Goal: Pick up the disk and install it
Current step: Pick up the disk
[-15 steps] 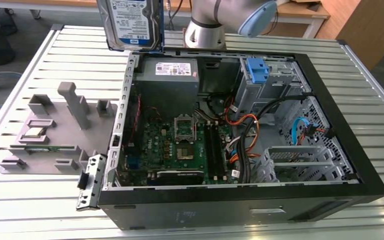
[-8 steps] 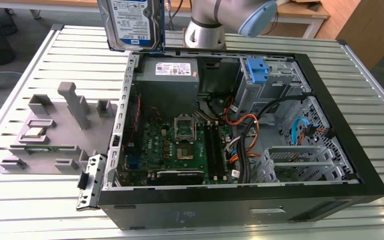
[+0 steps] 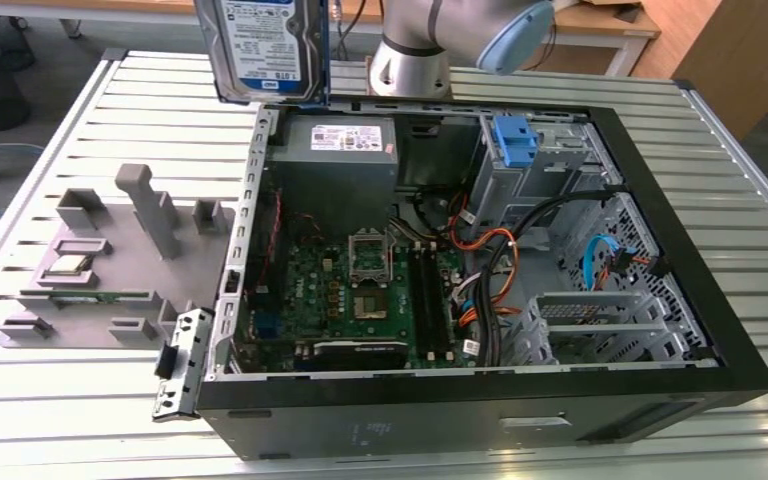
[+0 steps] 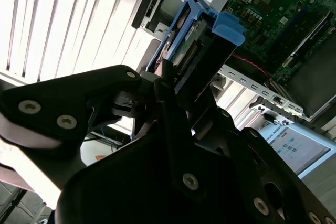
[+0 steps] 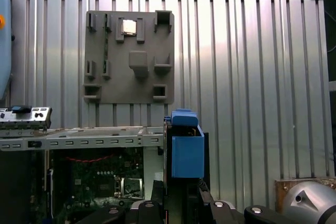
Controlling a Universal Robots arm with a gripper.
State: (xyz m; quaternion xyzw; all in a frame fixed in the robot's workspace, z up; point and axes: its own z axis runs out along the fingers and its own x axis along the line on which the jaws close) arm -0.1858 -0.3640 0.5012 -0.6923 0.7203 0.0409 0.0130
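1. One disk [image 3: 267,50] hangs upright at the top edge of the exterior view, left of centre. Its blue-and-white label faces the camera, and it is clear of the slatted metal table [image 3: 91,120] below.
2. Just toward the exterior view's right of the disk stands the silver base of the robot arm [image 3: 411,50], behind the open computer case [image 3: 491,420].
3. That case takes up the centre and right of the frame. Inside it, a grey power supply box [image 3: 337,145] sits in the upper part, a green motherboard [image 3: 364,285] lies in the middle, and a bare blue bracket [image 3: 514,138] sits at the upper right.
4. A grey fixture plate [image 3: 104,260] lies flat on the table at the exterior view's left, well apart from the disk.
5. In the second wrist view the gripper [image 4: 181,85] is clamped on the disk [image 4: 197,40]. Black fingers [image 4: 167,93] press against its near end, and blue plastic runs along its edges. The motherboard [image 4: 283,3] lies beyond.
6. In the first wrist view the disk [image 5: 186,153] shows end-on, held in the gripper [image 5: 181,192]. Past it lie the table [image 5: 252,77], the fixture plate [image 5: 128,56] and the motherboard [image 5: 94,182].
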